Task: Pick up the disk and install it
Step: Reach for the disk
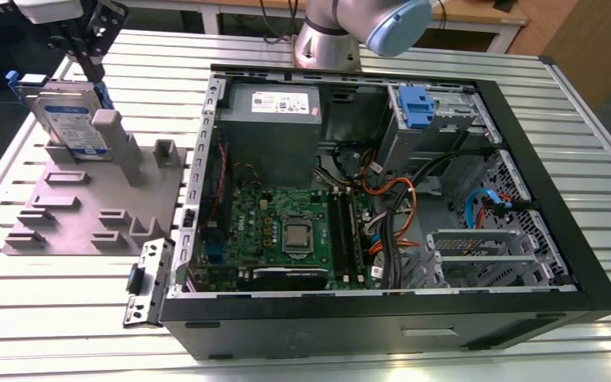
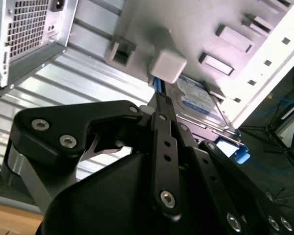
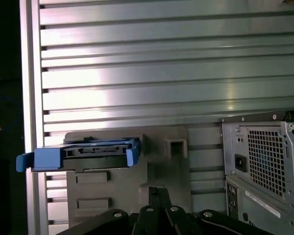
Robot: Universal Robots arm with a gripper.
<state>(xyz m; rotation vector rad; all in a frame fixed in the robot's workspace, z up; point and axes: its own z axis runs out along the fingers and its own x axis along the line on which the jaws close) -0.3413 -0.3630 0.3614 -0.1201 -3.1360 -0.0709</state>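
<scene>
The disk (image 1: 67, 119) stands on edge in a slot of the grey holder plate (image 1: 83, 215), at the exterior view's left. It is silver-grey with a white-and-blue label and blue rails. My gripper (image 1: 98, 78) hangs just above the disk's top edge, its black fingers close together with nothing between them. In the second wrist view the gripper (image 2: 157, 95) points toward the disk (image 2: 198, 100). In the first wrist view the disk (image 3: 83, 152) appears edge-on, apart from the gripper (image 3: 157, 190).
The open computer case (image 1: 592, 270) lies at the exterior view's right of the plate, with a grey power-supply box (image 1: 271, 111), motherboard (image 1: 295, 231) and a silver drive cage with blue latch (image 1: 417, 107). The arm's base (image 1: 327, 40) stands behind the case on the slatted table (image 1: 72, 318).
</scene>
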